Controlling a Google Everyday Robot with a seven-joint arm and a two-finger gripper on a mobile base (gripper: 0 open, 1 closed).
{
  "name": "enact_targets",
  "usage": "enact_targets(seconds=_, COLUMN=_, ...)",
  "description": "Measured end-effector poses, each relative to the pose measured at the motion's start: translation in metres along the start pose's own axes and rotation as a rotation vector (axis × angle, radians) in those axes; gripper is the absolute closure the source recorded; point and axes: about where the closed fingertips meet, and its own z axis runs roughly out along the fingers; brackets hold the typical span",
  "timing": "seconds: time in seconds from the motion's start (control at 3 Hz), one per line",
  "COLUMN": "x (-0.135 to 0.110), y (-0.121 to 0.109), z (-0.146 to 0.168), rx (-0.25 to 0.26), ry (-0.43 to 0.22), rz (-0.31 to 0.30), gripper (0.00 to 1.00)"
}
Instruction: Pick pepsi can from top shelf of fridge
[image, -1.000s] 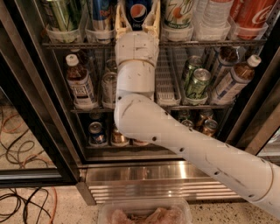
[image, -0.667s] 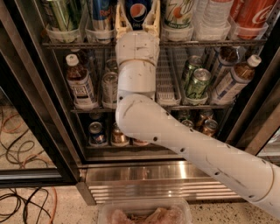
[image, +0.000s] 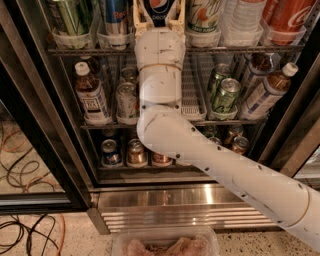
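One white arm (image: 210, 155) reaches up from lower right into the fridge (image: 190, 197). Gripper (image: 159, 7) sits at the top shelf (image: 250, 49), centre lane. Its two cream fingers (image: 138, 17) press against either side of the pepsi can (image: 159, 12), jaws closed on it. Can is held upright just above its lane, between a Red Bull can (image: 115, 14) on the left and a green-and-white can (image: 204, 15) on the right. Coca-Cola can (image: 289, 16) at far right of the same shelf.

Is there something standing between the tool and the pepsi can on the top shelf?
Nothing visible does. The tool is right at the pepsi can on the top shelf, with no other drink between them.
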Motion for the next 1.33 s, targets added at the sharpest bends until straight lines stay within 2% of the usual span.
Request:
enact_targets(seconds=0.33, x=-0.005, y=-0.003, z=-0.004, rx=0.013, ry=-0.063, rz=0.011, gripper=1.0)
enact_targets(seconds=0.67, x=-0.007, y=-0.003, z=-0.039, rx=-0.04, ry=-0.073, rz=0.011, gripper=1.0)
enact_targets(seconds=1.0, x=-0.008, y=-0.004, z=-0.037, rx=-0.038, ry=-0.081, rz=0.008, gripper=1.0)
enact_targets(seconds=1.33, x=-0.026, y=-0.004, z=-0.023, rx=-0.04, ry=-0.149, rz=-0.006, gripper=1.0)
